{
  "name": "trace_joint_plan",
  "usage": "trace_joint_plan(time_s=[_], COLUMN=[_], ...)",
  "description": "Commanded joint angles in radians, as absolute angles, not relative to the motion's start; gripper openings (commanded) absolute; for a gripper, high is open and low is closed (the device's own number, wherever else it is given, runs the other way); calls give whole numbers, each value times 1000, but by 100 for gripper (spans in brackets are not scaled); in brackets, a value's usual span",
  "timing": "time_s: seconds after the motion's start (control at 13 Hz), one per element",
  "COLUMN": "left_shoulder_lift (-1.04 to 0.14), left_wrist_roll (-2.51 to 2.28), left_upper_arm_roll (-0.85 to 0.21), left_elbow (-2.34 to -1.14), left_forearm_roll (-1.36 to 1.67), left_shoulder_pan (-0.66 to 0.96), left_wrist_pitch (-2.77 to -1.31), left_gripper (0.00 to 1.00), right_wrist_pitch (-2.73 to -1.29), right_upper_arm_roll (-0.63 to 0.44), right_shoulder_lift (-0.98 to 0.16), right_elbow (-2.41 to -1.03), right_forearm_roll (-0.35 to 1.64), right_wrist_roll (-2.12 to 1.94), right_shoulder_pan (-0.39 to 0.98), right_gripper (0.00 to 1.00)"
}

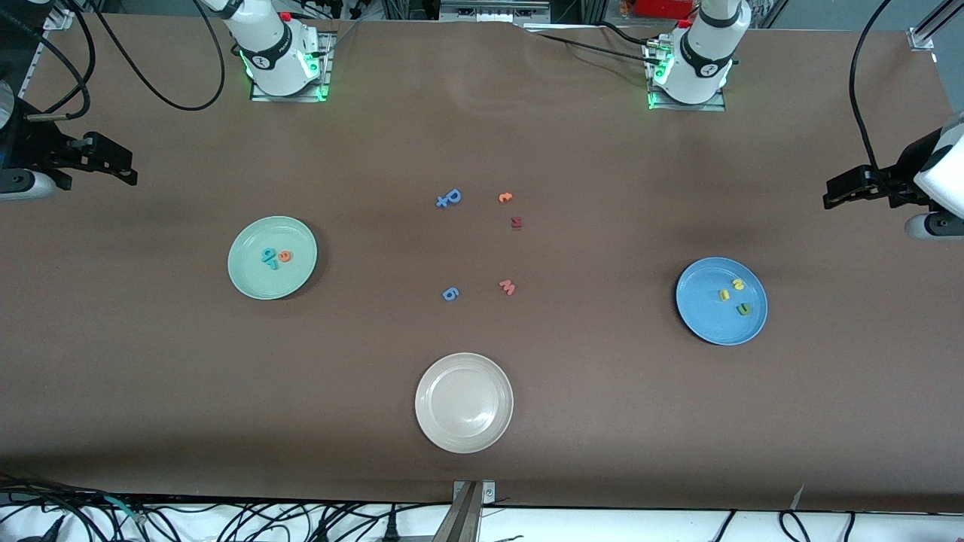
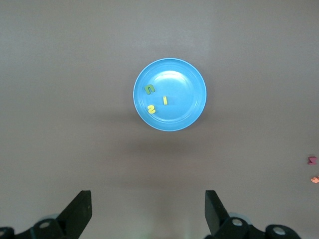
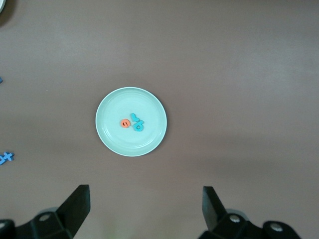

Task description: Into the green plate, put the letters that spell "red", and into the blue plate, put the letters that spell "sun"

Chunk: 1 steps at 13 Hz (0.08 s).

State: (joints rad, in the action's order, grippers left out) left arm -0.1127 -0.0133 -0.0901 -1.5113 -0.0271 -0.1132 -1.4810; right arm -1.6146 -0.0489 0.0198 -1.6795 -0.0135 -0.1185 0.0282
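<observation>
- The round pale mint-green plate (image 1: 272, 257) with its raised rim is sitting toward the right arm's end of the brown surface (image 1: 602, 391), and it is carrying the three foam letters that spell "red" (image 3: 132, 123) — a round orange "e" lying just beside two teal pieces, which are touching each other.
- The round mid-blue plate (image 1: 721, 300) is sitting toward the left arm's end, holding the letters that spell "sun" (image 2: 155, 101): a yellow "s", a small yellow blocky piece and a green arch, each lying apart from the others.
- The left hand (image 2: 148, 211) is hanging high over the surface near the blue plate, fingers spread wide and carrying nothing.
- The right hand (image 3: 145, 209) is hanging high near the green plate, likewise spread and empty.
- Judging by how things are lying, both words are looking complete, so the step in hand is checking and holding clear — not reaching again.
- Doing that well is meaning keeping both hands high and apart from the plates, since the foam pieces are looking light enough to scatter at a nudge.
- The leftover letters (image 1: 482, 241) in the middle — blue, orange, dark red and pink — and the cream-white plate (image 1: 464, 403) nearer the front camera are best left untouched.
</observation>
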Motion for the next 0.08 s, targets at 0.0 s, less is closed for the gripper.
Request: trace_joint_plan(time_s=[0.0], left_shoulder_lift=[-100], left_wrist_roll=[3], left_upper_arm_roll=[-74], left_elbow=[-1532], left_forearm_roll=[-6], left_shoulder_pan=[-103], left_wrist_pitch=[-1497], left_gripper=[100], right_wrist_pitch=[-1611], right_upper_arm_roll=[-51], right_shoulder_lift=[11], right_elbow=[-1658], right_forearm_roll=[-12], right_wrist_roll=[-127], right_shoulder_pan=[28], right_gripper=[100])
